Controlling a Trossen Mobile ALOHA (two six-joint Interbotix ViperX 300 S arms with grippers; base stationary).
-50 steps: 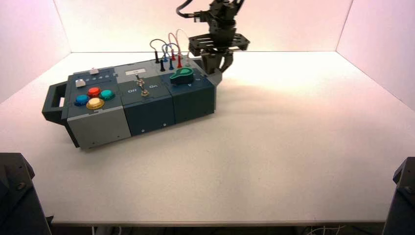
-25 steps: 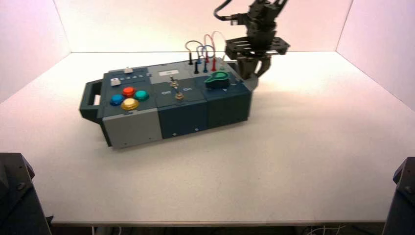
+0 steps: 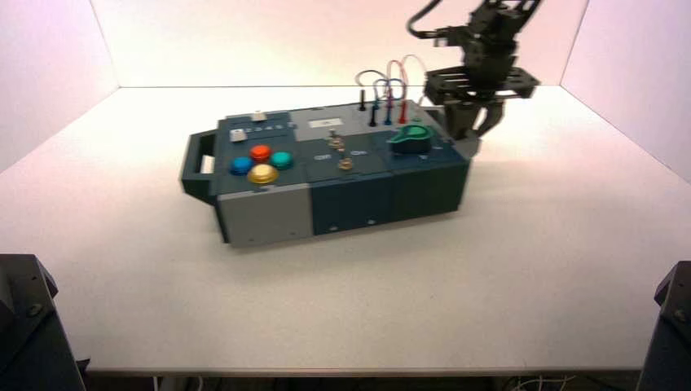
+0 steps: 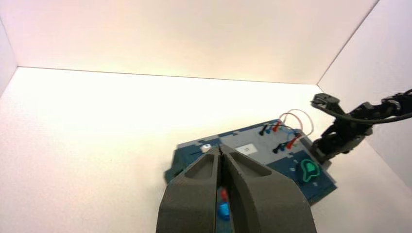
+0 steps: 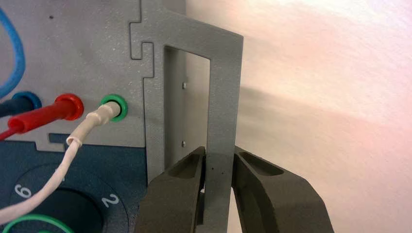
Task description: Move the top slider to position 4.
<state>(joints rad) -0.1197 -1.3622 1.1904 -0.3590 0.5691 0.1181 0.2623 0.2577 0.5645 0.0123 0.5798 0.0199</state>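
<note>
The dark blue and grey box lies across the middle of the table. The top slider, a tiny white knob, sits at the box's far left corner, with a squarer white knob just in front of it. Position 4 cannot be made out beside it. My right gripper is at the box's right end, shut on the grey handle, which fills the gap between its fingers. My left gripper hangs shut high in front of the box, holding nothing.
Round red, teal, blue and yellow push-buttons sit at the left front. Two toggle switches stand mid-box, a green knob at the right, plugged wires behind it. A dark handle juts from the left end. Walls enclose the table.
The box has slid well to the right across the table, with my right gripper travelling with it on the grey handle.
</note>
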